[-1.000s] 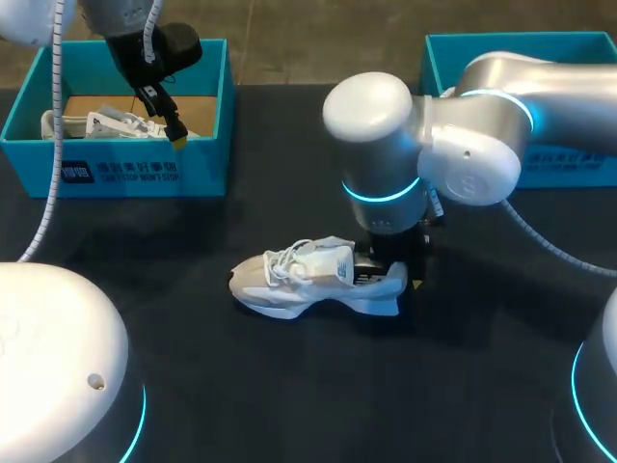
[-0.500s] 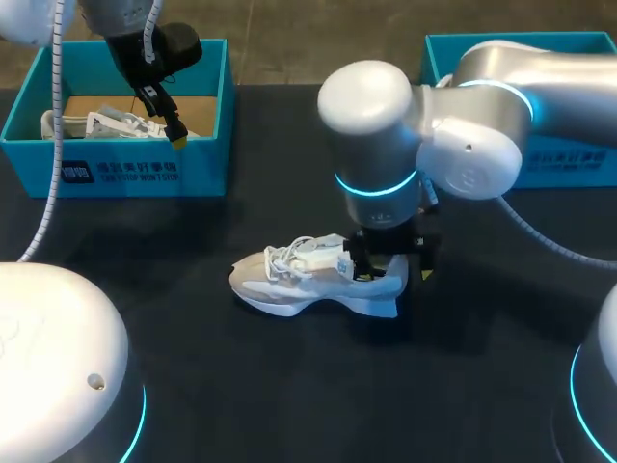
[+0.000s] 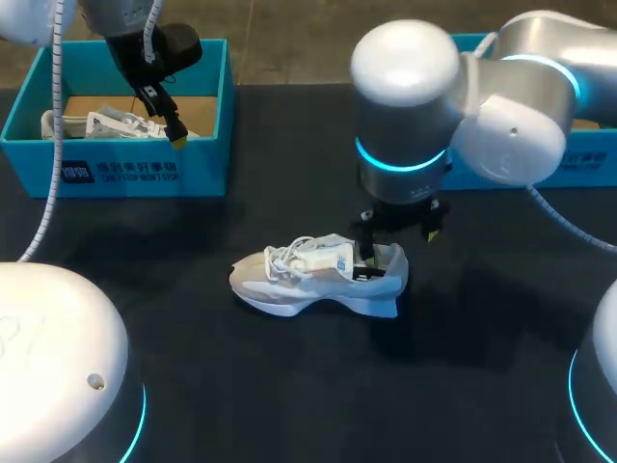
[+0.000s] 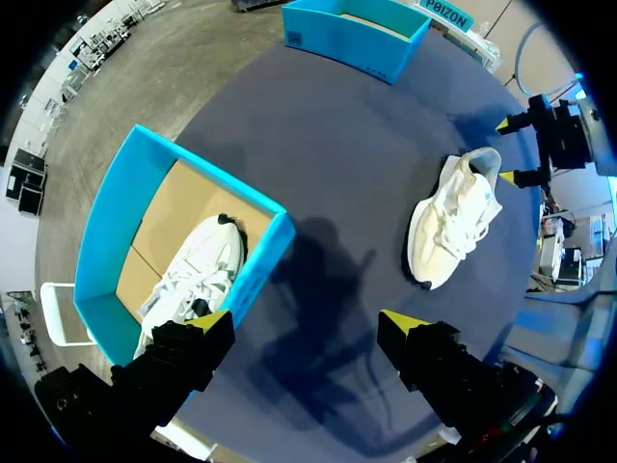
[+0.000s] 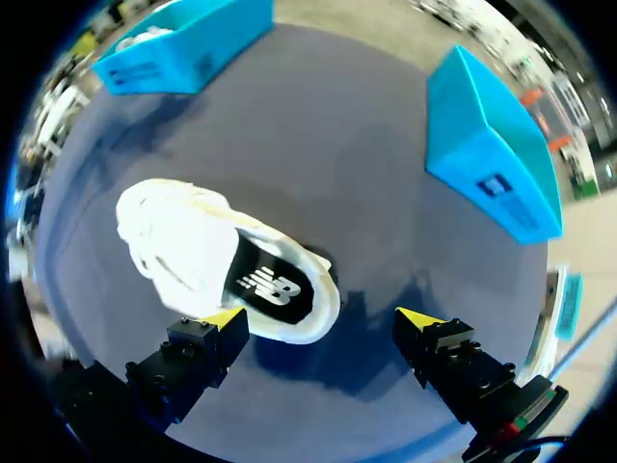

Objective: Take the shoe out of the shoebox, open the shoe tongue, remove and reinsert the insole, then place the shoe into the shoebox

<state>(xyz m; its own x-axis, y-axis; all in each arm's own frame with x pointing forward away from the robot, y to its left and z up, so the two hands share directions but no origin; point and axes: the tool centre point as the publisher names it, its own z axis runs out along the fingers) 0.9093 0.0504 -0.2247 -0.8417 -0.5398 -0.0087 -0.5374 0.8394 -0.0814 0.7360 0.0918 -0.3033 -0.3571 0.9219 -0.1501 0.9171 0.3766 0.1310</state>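
Observation:
A white shoe (image 3: 313, 275) lies on its sole on the dark table, toe to the left, its black insole (image 5: 270, 285) showing in the opening. My right gripper (image 3: 401, 241) hangs open just above the heel, its fingers apart and touching nothing; in the right wrist view the heel lies just ahead of that gripper (image 5: 323, 318). My left gripper (image 3: 175, 133) hovers open over the left shoebox (image 3: 145, 176), which holds a second white shoe (image 3: 104, 123). From the left wrist, the gripper (image 4: 308, 328) is above the box's near wall (image 4: 258, 265).
A second blue shoebox (image 3: 578, 162) stands at the back right, partly hidden by my right arm. Bare dark tabletop (image 3: 289, 386) surrounds the shoe in front and to both sides.
My right gripper has opened, let go of the shoe's heel and risen, the arm swinging up and right. The shoe stays in place. The left arm has not moved.

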